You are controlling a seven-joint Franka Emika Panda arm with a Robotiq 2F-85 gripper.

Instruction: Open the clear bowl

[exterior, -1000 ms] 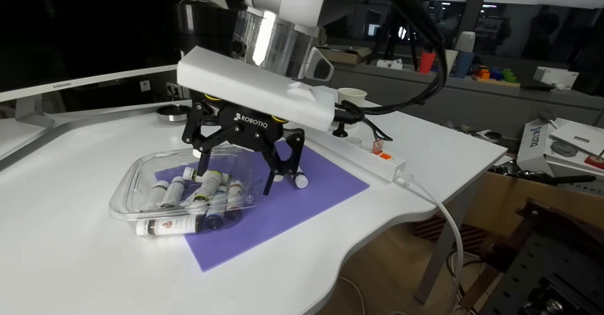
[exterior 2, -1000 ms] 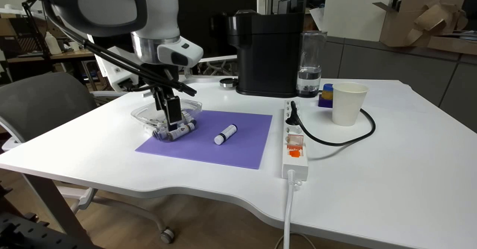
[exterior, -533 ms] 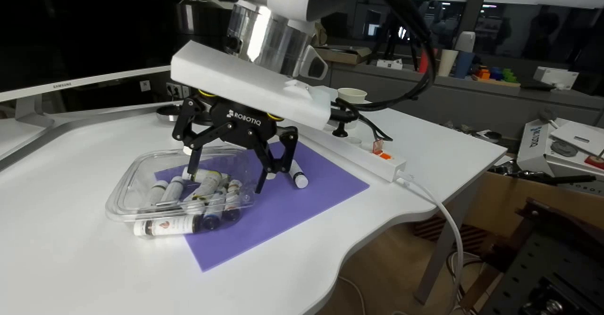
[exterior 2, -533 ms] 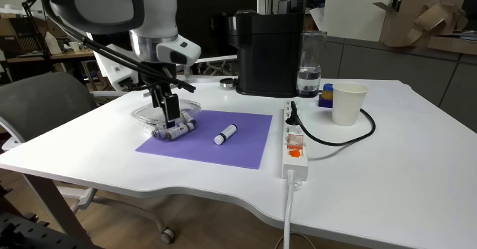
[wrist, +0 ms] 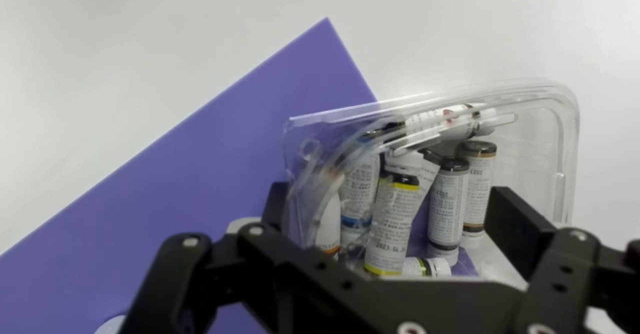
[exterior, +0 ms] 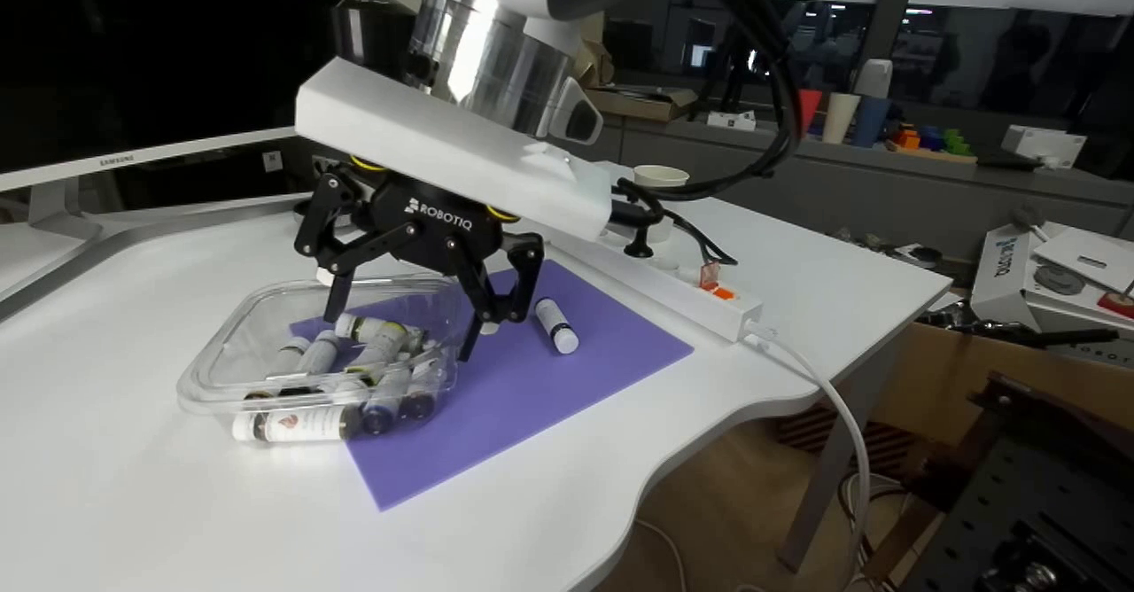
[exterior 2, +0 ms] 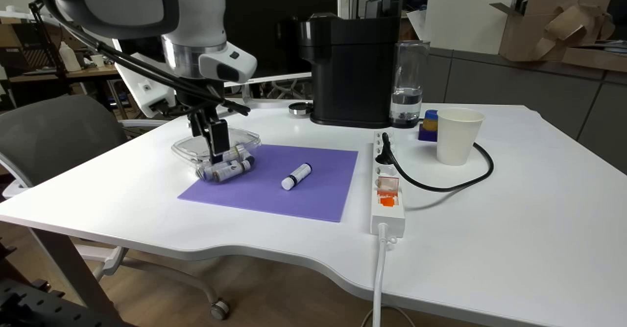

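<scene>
The fingers are spread wide, with much of the bowl between them. In the wrist view, one finger shows just outside the bowl's left wall, over the mat, and the other overlaps the bowl's right part, inside its rim. In an exterior view, the gripper is over the bowl, one tip seemingly above its inside and the other just beside its right wall; whether either touches the bowl cannot be told. The bowl sits upright, partly on the mat and partly on the table. Tubes lie in it, some crossing others; whether it is closed cannot be told through the clear plastic. On the mat, near the bowl but apart from it, lies another tube. Past it, farther from the bowl, are the strip and then the cup.
</scene>
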